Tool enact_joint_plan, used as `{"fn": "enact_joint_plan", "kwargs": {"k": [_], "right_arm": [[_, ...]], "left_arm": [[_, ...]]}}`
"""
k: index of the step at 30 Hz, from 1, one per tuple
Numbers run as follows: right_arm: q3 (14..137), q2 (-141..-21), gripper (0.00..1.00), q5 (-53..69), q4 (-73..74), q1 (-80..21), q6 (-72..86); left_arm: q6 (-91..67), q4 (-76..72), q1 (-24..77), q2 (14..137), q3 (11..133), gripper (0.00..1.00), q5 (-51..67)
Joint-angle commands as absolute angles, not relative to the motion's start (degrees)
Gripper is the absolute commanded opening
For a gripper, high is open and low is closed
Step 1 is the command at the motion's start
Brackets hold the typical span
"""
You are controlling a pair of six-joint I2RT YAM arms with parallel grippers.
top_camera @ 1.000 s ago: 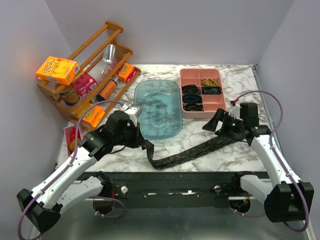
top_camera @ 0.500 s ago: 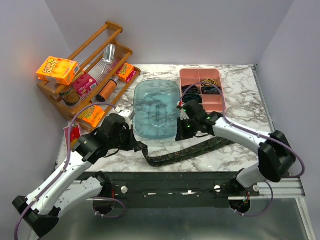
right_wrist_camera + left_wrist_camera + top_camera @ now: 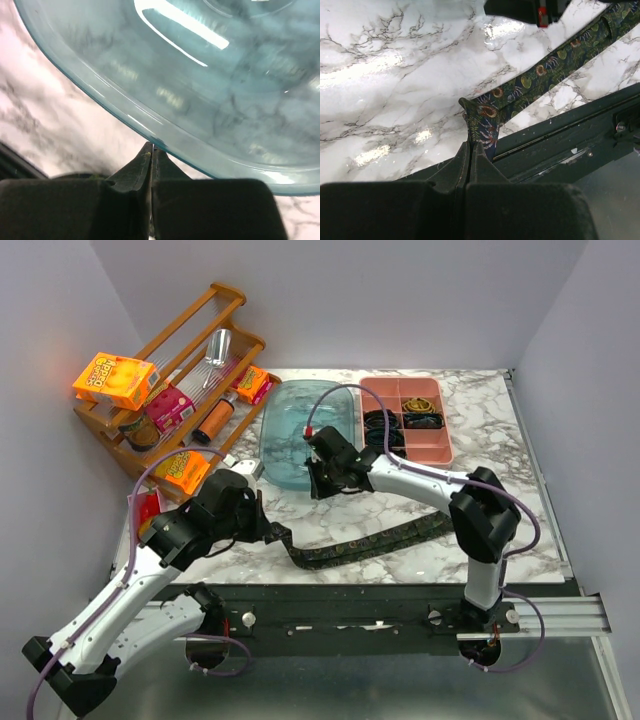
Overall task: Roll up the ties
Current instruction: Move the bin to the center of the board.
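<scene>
Two white-and-black robot arms are working over a white marble-patterned table (image 3: 530, 500).
The left gripper (image 3: 471, 144) is clamping shut on one end of a long, narrow, dark fabric necktie (image 3: 540, 72) with small green and brown motifs, holding that end folded up just above the table's near edge. The rest of the necktie is lying flat, stretching rightward along the near side of the table. The right gripper (image 3: 151, 145) is reaching across to a translucent teal rounded plastic tray (image 3: 90, 87), its jaws drawn together on nothing, tips resting against the tray's near rim. A pink compartmented plastic box (image 3: 432, 447) is sitting just right of the tray.
</scene>
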State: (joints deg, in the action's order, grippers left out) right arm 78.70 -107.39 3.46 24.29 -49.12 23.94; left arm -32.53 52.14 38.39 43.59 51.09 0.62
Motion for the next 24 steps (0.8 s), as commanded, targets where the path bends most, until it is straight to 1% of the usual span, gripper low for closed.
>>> {"fn": "enact_joint_plan", "kwargs": {"k": [1, 5, 11, 17, 22, 24], "right_arm": [[85.5, -111.6, 0.10, -5.3, 25.9, -48.2, 22.1], [88.0, -114.2, 0.10, -4.8, 26.5, -45.9, 23.0], [85.8, -111.6, 0.10, -3.0, 26.6, -43.9, 23.1], [79.4, -105.6, 0.10, -0.3, 27.6, -43.9, 19.5], [71.9, -100.0, 0.09, 7.0, 28.5, -44.6, 16.6], [68.6, -97.8, 0.03, 8.3, 28.9, -45.5, 15.8]], "left_arm": [[-32.9, 52.1, 38.6, 43.9, 51.9, 0.00, -1.1], [-32.5, 51.9, 38.6, 44.6, 51.7, 0.00, -1.1], [-32.0, 54.2, 38.6, 45.3, 52.0, 0.00, -3.1], [-31.7, 59.1, 38.6, 47.0, 53.8, 0.00, -5.2], [-32.3, 60.1, 38.5, 47.9, 53.4, 0.00, -7.2], [-32.6, 60.1, 38.6, 48.1, 53.4, 0.00, -7.6]]}}
